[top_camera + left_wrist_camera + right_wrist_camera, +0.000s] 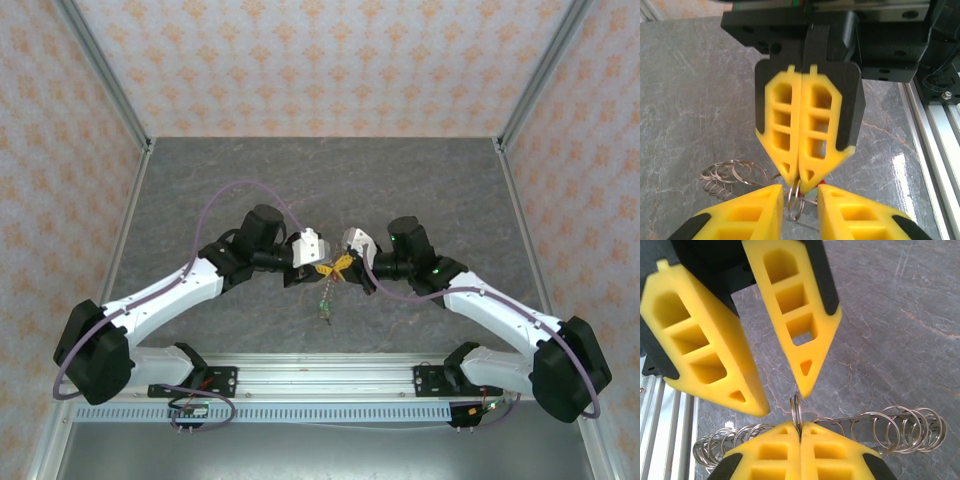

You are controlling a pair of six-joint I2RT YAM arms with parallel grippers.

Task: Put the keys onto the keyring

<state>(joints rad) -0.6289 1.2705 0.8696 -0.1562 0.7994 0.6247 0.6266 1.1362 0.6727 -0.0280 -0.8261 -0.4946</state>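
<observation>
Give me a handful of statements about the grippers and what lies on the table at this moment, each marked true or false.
1. The right gripper is shut on a small metal ring. True.
2. The left gripper is clamped shut on the same ring. False: it stands open.
3. A batch of loose metal rings lies on the table. True.
4. The two grippers are far apart, at opposite edges of the table. False: they face each other tip to tip over its middle.
5. The table is plain white. False: it is grey and marbled.
</observation>
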